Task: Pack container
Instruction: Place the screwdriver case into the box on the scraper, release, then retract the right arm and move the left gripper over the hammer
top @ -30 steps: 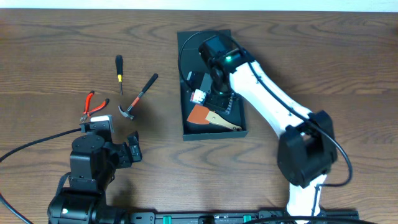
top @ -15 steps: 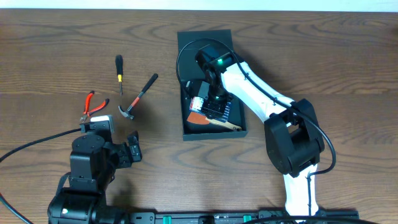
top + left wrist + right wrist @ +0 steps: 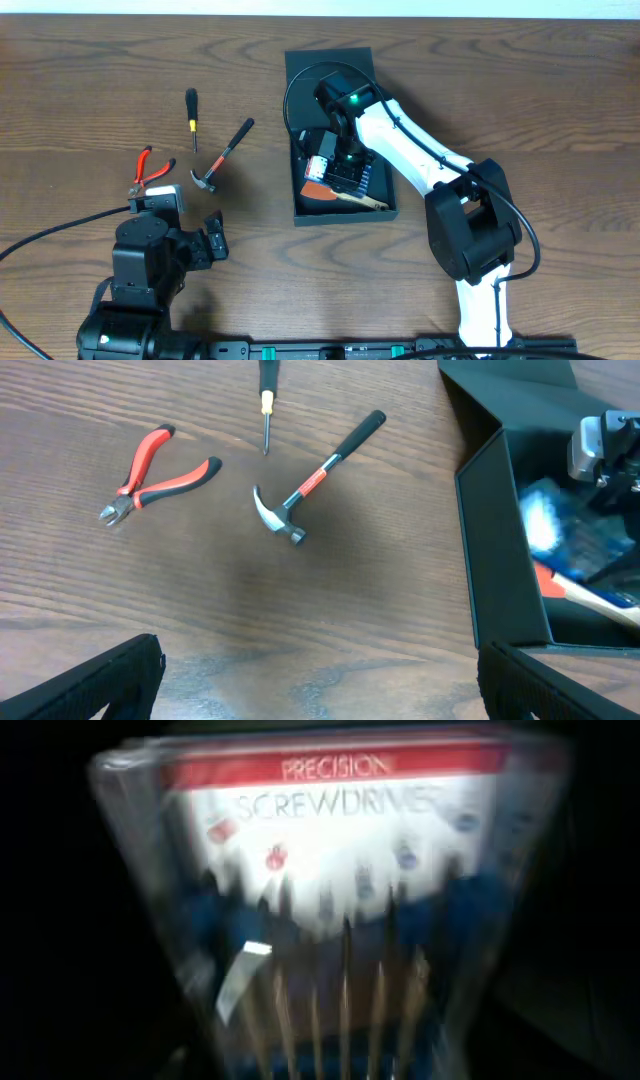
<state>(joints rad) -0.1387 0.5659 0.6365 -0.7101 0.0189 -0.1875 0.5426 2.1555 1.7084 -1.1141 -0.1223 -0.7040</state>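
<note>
The dark teal-grey container (image 3: 375, 205) lies open in the middle of the table, with its flap lid (image 3: 330, 62) folded back at the far end. My right gripper (image 3: 338, 165) is down inside it, opening to release a clear precision screwdriver set pack (image 3: 319, 165). That pack fills the right wrist view (image 3: 330, 900), blurred, and hides the fingers. An orange scraper with a wooden handle (image 3: 335, 190) lies in the container's near end. My left gripper (image 3: 205, 245) is open and empty near the front left; in the left wrist view (image 3: 320, 665) its fingers stand wide apart over bare wood.
A hammer (image 3: 222, 155), red-handled pliers (image 3: 150, 167) and a small yellow-and-black screwdriver (image 3: 191, 115) lie on the table left of the container. They also show in the left wrist view: hammer (image 3: 310, 480), pliers (image 3: 155, 475), screwdriver (image 3: 266, 400), container wall (image 3: 495, 540).
My right gripper moved down into the container with the screwdriver pack, then held still over the last half second. The left arm has not moved.
</note>
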